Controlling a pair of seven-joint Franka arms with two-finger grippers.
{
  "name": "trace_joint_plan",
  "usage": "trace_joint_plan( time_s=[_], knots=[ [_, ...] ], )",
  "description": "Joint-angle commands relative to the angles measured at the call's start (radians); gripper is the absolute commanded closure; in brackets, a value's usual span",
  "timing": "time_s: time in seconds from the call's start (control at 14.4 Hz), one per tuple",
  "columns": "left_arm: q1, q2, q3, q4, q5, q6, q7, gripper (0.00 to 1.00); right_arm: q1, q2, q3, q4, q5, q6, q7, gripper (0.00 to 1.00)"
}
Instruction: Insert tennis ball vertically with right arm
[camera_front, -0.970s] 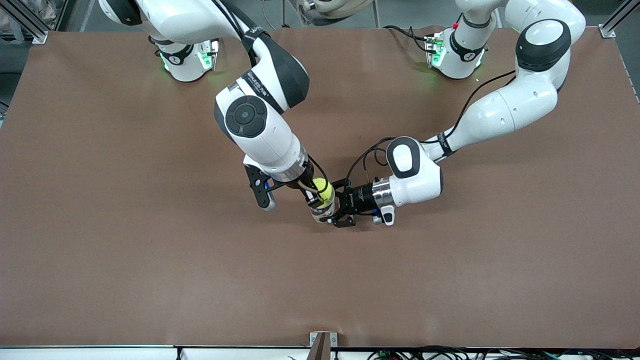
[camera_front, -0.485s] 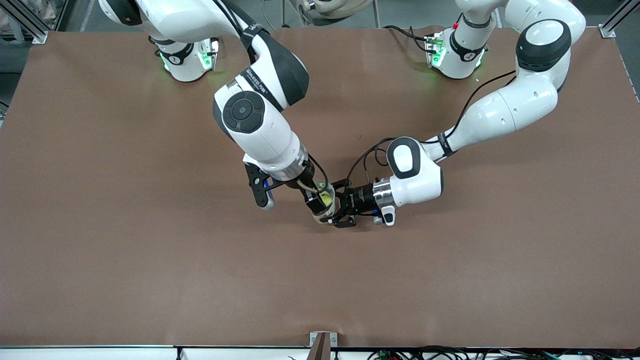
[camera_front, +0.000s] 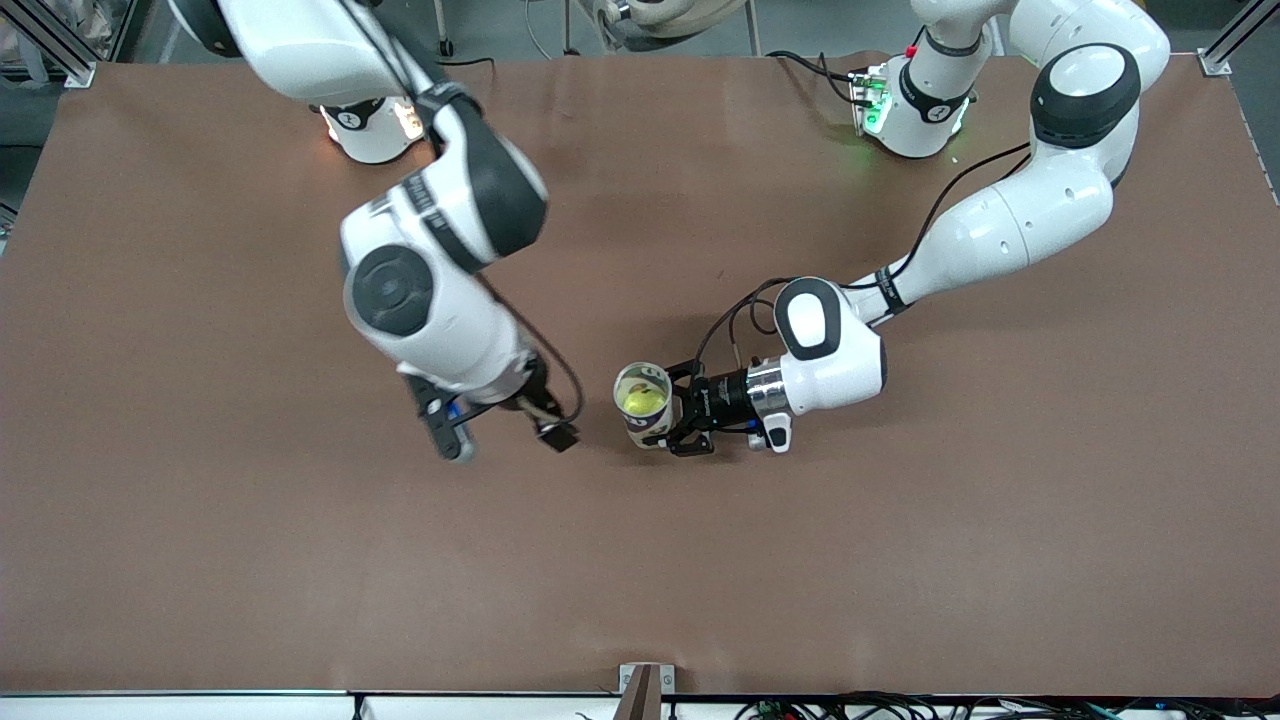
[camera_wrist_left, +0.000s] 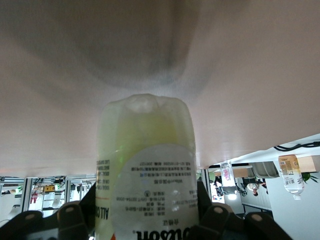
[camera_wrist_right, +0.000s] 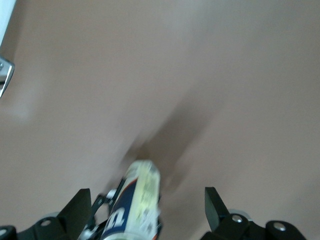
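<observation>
— Where's the tennis ball now?

— Inside the clear tennis ball can, in the middle of the front view. You look straight down the open mouth and see it sitting below the rim.

— So which way does the can's long axis run?

— Upright, mouth facing up. The left gripper reaches in level from the left arm's end and is clamped on the can's wall. The left wrist view shows the labelled body filling the space between its jaws.

— And the right gripper?

— Over bare table beside the can, toward the right arm's end, clear of it and holding nothing. In the right wrist view its fingers are spread wide, with the can seen farther off between them.

— Anything left of the insertion?

— I'd judge it done, since the ball is down the tube. What remains turns on that sideways gap: the right arm needs only to move away from the can, not back over its mouth.

— Is there room?

— Plenty. The table edges are well away from both grippers, and nothing else lies on the table near them. The risk I see is the left arm tipping the can.
</observation>
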Motion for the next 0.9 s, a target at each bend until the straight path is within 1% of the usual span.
trace_joint_plan(
  time_s=[0.0,0.28,0.55,0.69,0.83],
  knots=[
    [0.012,0.037,-0.014,0.024,-0.019,-0.035,0.054,0.24,-0.093,-0.076,0.000,-0.089,-0.016,-0.082,-0.249,0.00],
    [0.012,0.040,0.000,0.035,-0.021,-0.049,0.054,0.23,-0.225,-0.200,0.002,-0.316,-0.082,-0.059,-0.550,0.00],
    [0.012,0.053,0.009,0.038,-0.021,-0.049,0.077,0.23,-0.351,-0.306,0.000,-0.585,-0.137,0.096,-0.834,0.00],
    [0.012,0.053,0.012,0.038,-0.021,-0.049,0.077,0.20,-0.407,-0.335,0.000,-0.669,-0.170,0.148,-0.937,0.00],
    [0.012,0.053,0.012,0.038,-0.021,-0.049,0.077,0.13,-0.469,-0.347,0.000,-0.684,-0.185,0.147,-1.088,0.00]
  ],
)
